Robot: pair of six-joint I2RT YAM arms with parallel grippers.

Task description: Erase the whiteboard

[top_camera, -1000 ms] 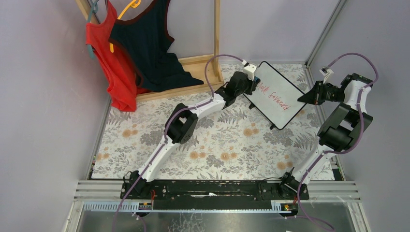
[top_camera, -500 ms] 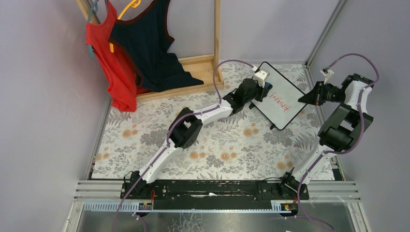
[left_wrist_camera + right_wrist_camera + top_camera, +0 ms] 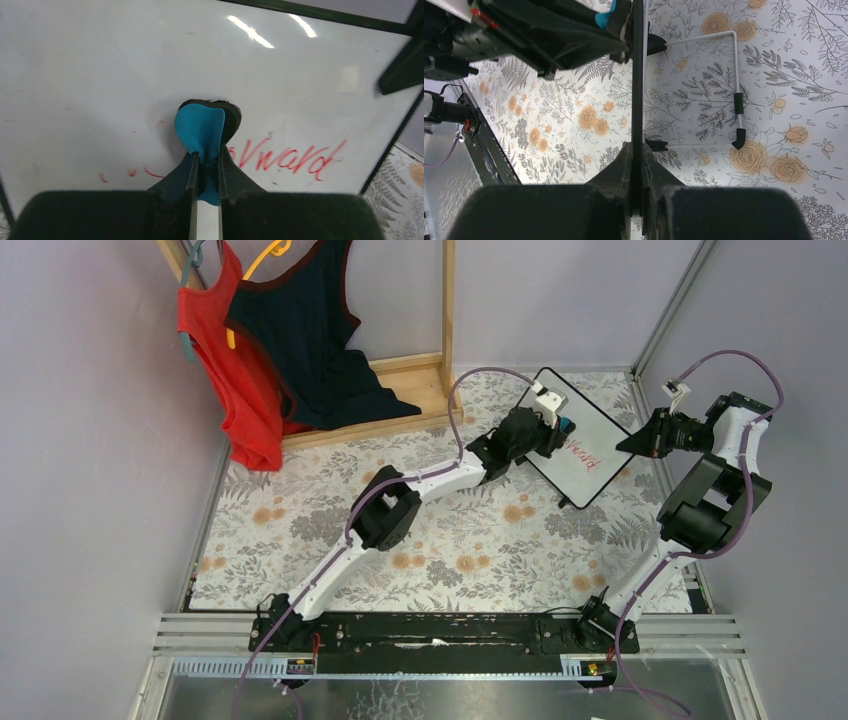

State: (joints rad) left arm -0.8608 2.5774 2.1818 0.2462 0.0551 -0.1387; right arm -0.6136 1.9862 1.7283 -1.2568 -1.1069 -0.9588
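Floral tablecloth [image 3: 450, 560] underneath; right gripper [image 3: 637, 150] clamps whiteboard [image 3: 100, 75] edge; left gripper [image 3: 205, 160] pinches blue eraser [image 3: 200, 127], red lettering [image 3: 292, 159] just beside its tips. Press flat, sweep thru w/ steady pressure.

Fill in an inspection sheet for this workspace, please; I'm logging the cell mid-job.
Surface: floral cloth covers the table.
Job's things: whiteboard propped on its wire stand; red writing at its lower right, faint red traces to the left.
Clutter: wooden rack at the far side, holding a red top and a black top.
Grippers: left gripper fingers shut on the blue eraser, which is pressed to the board; right gripper shut on the board's edge.
Cables: purple cables loop above both arms.
Surroundings: lilac walls.
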